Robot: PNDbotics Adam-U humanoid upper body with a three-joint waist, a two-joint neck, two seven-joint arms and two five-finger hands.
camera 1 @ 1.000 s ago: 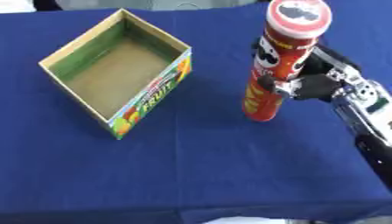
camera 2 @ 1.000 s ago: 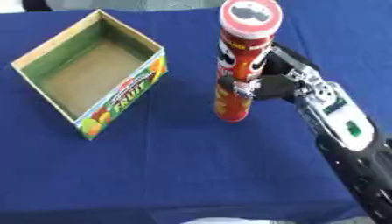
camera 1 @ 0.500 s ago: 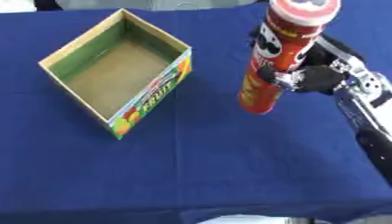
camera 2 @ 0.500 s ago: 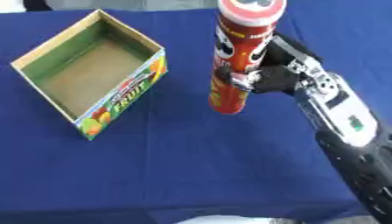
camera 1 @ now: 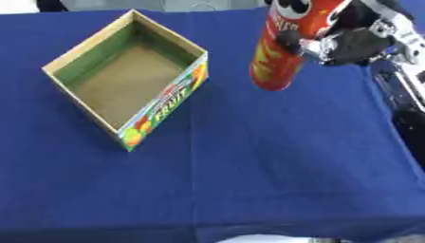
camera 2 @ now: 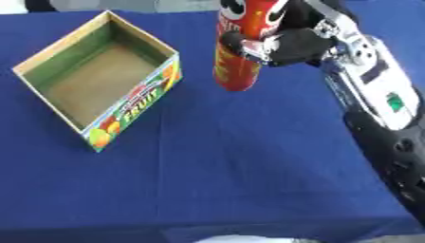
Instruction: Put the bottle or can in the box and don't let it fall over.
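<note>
Fingers (camera 2: 249, 45) of the right hand (camera 2: 300, 43) are curled round the tall red can (camera 2: 242, 47), held near upright, leaning slightly, at the upper middle of the frame with its top cut off by the edge. Its base looks clear of the blue counter (camera 2: 249, 166). The open cardboard box (camera 1: 124, 80) stands apart at the upper left.

I see wide blue bench (camera 1: 274, 180) between the open box (camera 1: 124, 85) on the left and my right hand (camera 2: 291, 45), which is curled round the tall red can (camera 2: 241, 57) at the upper middle. The can hangs above the cloth. The box's near right wall stands lower than the can. Inside, the box has room.
</note>
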